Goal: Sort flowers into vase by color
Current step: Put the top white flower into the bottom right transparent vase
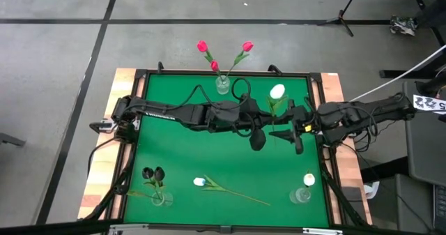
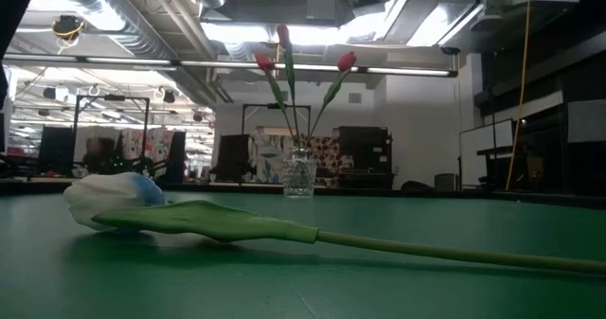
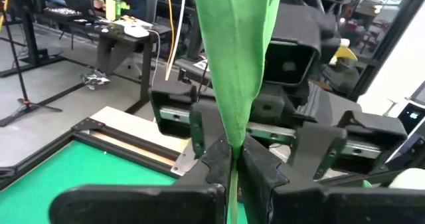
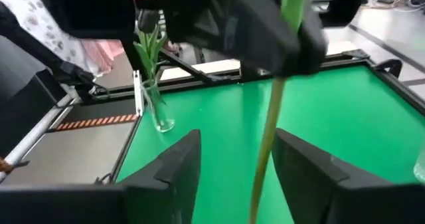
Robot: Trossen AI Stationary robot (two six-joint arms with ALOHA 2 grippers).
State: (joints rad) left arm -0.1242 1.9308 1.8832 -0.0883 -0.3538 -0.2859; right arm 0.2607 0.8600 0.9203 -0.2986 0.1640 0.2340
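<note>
The white tulip [image 1: 277, 92] is held above the middle of the green counter [image 1: 181, 151], well off its surface. Its stem [image 4: 269, 144] runs up and down, with the head on top. The left hand [image 3: 234, 164] is closed on this stem, the two fingers pinching it with the leaf [image 3: 236, 58] rising above them. The right hand [image 4: 232, 174] is just beside and lower, its fingers apart on both sides of the stem, not touching it. Another white tulip [image 1: 209, 185] lies flat on the counter, its head pointing to the left side.
</note>
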